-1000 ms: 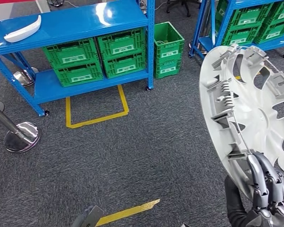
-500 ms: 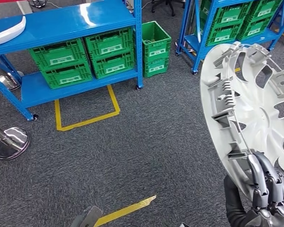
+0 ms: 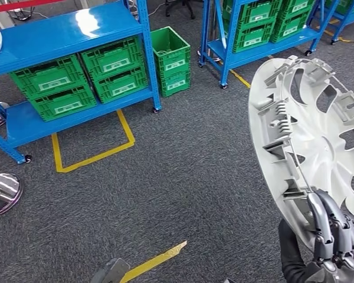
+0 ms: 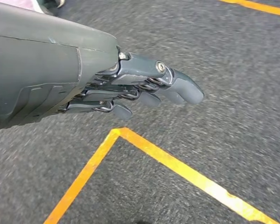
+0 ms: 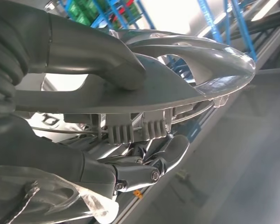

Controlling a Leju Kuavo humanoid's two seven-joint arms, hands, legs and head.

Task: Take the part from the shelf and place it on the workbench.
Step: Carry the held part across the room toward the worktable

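**Hubcap in hand, robot is turning away from the shelves**

While the whole head view is sliding leftward across three frames, the blue steel shelf unit (image 3: pixel 72 35) and its green plastic crates (image 3: pixel 77 79) are drifting toward the picture's left edge, a sign that the camera is swinging right rather than that anything on the floor is moving. The white curved part once lying on the shelf top is now slipping out at the frame's left edge. A second blue rack (image 3: pixel 255 35) stacked with more green crates is coming further into sight beyond a stack of two green crates (image 3: pixel 170 59) standing on the grey carpet (image 3: pixel 189 171).

Throughout the turn, the silver-grey plastic wheel cover (image 3: pixel 308 141) is keeping its place at the right of the head view, its clipped inner face toward the camera and its lower rim gripped by the right hand (image 3: pixel 337 236). By this judgement the pick from the shelf is done and the carry is under way; no tabletop is yet in sight.

From the right wrist, the grip is reading more plainly: the thick grey thumb (image 5: pixel 96 51) is pressing one face of the wheel cover (image 5: pixel 188 60) while darker fingers (image 5: pixel 156 158) are curling against the ribbed clips on the other. From the left wrist, the left hand (image 4: pixel 138 88) is hanging over yellow floor tape (image 4: pixel 166 158), fingers extended side by side and holding nothing.
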